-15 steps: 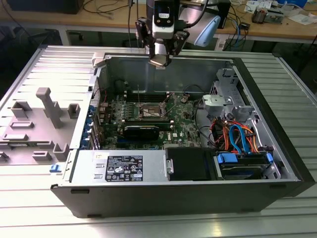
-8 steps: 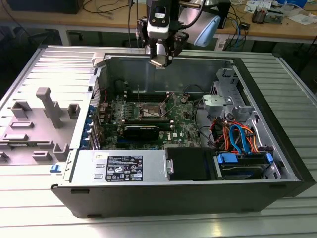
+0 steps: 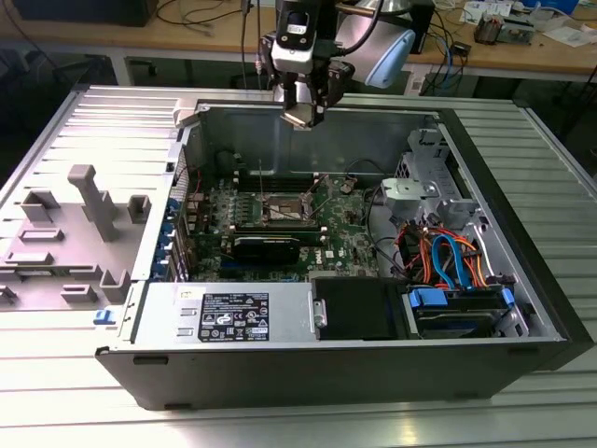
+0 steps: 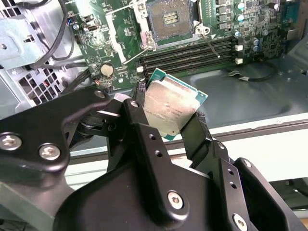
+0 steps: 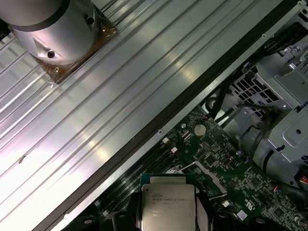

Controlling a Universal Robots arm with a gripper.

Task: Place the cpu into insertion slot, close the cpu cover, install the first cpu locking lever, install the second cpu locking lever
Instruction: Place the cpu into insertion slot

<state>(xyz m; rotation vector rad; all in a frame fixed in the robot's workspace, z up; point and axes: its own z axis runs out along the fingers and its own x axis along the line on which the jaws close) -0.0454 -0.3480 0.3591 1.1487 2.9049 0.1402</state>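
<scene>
Cpu [image 4: 173, 101], a flat square silver-grey-topped chip, sits clamped by opposite edges in the black hand [image 4: 169, 113], well above the open motherboard socket [image 4: 171, 19]; likely light, rigid, fragile underneath.

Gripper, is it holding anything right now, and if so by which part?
Yes: the gripper holds the cpu, pinched by two opposite edges, with its metal top left bare.

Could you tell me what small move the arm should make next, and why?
Probably carry the cpu across and down toward the socket: the gripper grips it by its edges, high over the far wall of the case, and the socket lies empty below.
</scene>
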